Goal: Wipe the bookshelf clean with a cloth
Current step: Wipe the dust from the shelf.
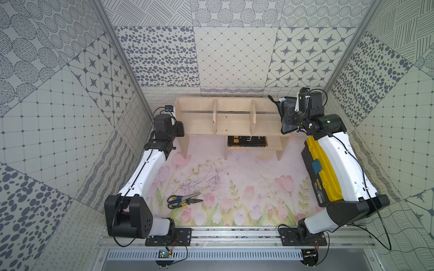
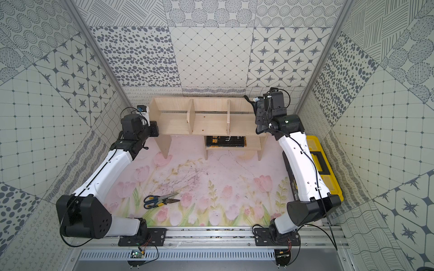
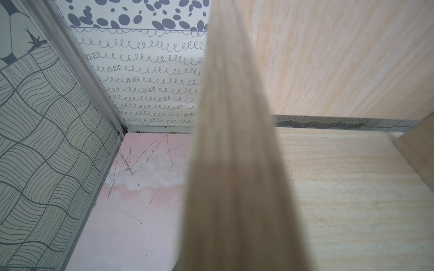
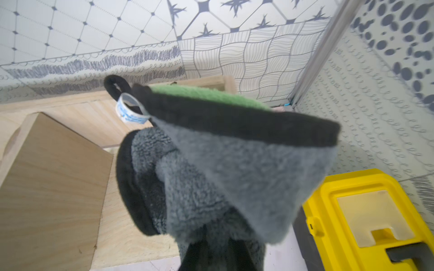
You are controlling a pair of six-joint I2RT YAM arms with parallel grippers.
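There is one bookshelf (image 1: 195, 105), with two upright dividers (image 1: 215, 115) (image 1: 253, 115), three bays (image 1: 197, 125) (image 1: 232, 126) (image 1: 267, 125) and one lower shelf (image 1: 277, 143). That shelf holds one flat black box (image 1: 246, 141). There is one cloth (image 1: 287, 115) and one yellow-and-black toolbox (image 1: 324, 169). The loose tools number two in both top views: one pair of scissors (image 1: 187, 197) and one pair of pliers (image 1: 196, 200). There are two robot arms (image 1: 145, 169) (image 1: 340, 159).

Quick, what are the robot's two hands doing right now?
Left gripper: closed beside the bookshelf; whether it grips it is unclear.
Right gripper: closed on the cloth.
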